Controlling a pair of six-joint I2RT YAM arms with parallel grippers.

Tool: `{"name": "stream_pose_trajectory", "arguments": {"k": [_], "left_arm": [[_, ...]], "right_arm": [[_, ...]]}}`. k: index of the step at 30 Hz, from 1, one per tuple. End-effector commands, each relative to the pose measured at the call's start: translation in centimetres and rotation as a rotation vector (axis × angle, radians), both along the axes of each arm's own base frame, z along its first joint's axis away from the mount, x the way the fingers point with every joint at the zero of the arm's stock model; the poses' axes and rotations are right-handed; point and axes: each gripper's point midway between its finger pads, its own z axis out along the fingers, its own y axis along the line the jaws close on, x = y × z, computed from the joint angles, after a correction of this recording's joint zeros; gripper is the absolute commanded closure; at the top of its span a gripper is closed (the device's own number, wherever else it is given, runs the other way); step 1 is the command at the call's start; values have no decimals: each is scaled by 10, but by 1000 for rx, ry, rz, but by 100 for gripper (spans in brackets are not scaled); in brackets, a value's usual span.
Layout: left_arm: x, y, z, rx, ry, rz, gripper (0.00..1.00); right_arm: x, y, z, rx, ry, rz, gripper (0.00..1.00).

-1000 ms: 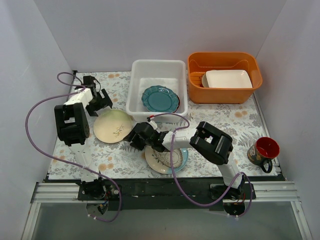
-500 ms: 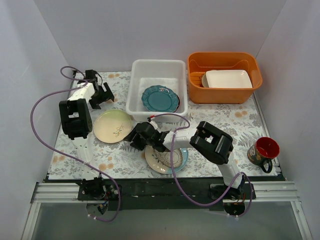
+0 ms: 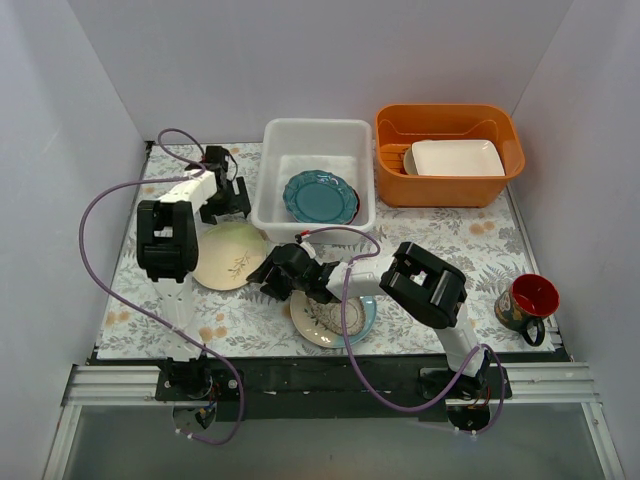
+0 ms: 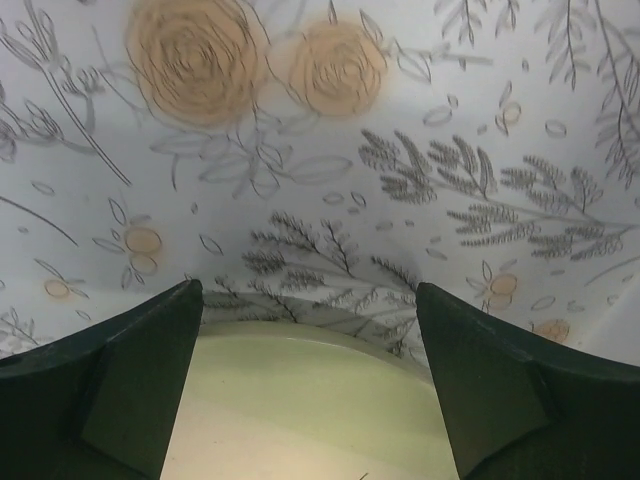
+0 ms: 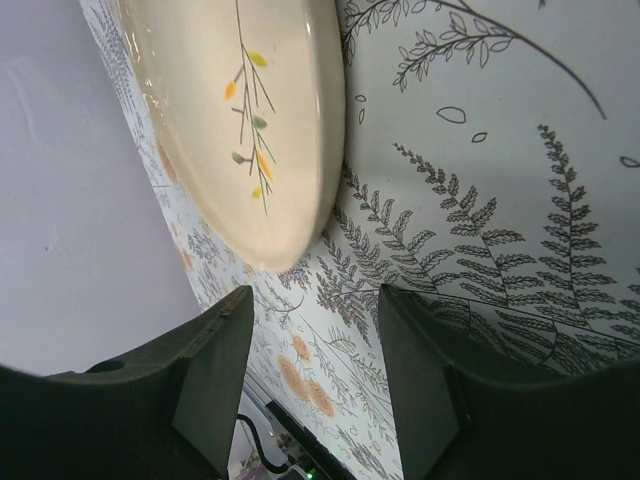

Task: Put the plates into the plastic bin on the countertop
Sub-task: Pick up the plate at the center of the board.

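A cream plate [image 3: 226, 257] with a leaf sprig lies on the countertop [image 3: 470, 245], left of the plastic bin [image 3: 271, 190]. My left gripper [image 3: 232, 205] hangs open over that plate's far rim; in the left wrist view the plate [image 4: 310, 410] fills the space between the fingers [image 4: 150, 370]. My right gripper [image 3: 268, 277] stands open just right of the same plate [image 5: 235, 100], holding nothing, its jaws [image 5: 318, 300] over bare countertop. A teal plate [image 3: 318, 196] lies in the bin. A speckled, teal-rimmed plate [image 3: 322, 320] sits under my right arm.
An orange tub [image 3: 448, 185] holding a white rectangular dish [image 3: 457, 158] stands right of the bin. A red-lined mug [image 3: 528, 300] sits at the right edge. White walls close in on three sides.
My left arm has shifted slightly right along the cream plate's far rim beside the bin. The right arm has barely moved.
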Motion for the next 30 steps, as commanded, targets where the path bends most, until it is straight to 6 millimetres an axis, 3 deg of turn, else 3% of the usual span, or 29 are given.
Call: {"name": "stream_pose_trajectory", "arguments": {"k": [1,5,11,15,17,19,25,30], "left_arm": [[-69,-4,-22,14,204,-1,12],[-89,3,-19,46,216,22,11],[-118,-2,-21,11,263,54,10],[-136,-6,-32,-17,303,50,10],[-143,-7,-37,-26,319,55,10],[-148,-11,-40,-46,327,57,10],[-152,-19,-41,-92,330,53,10],[-154,-22,-41,-106,333,48,10]], "right_arm": [[-9,-40,-58,-191,75,-18,38],[-6,-40,-57,-180,74,-28,38],[-6,-33,-54,-157,76,-11,39],[-9,-25,-56,-100,92,4,39],[-10,-13,-46,-7,85,20,39],[-12,-11,-45,33,84,27,41],[-8,12,-16,167,-1,89,49],[-6,6,-10,158,-25,55,50]]}}
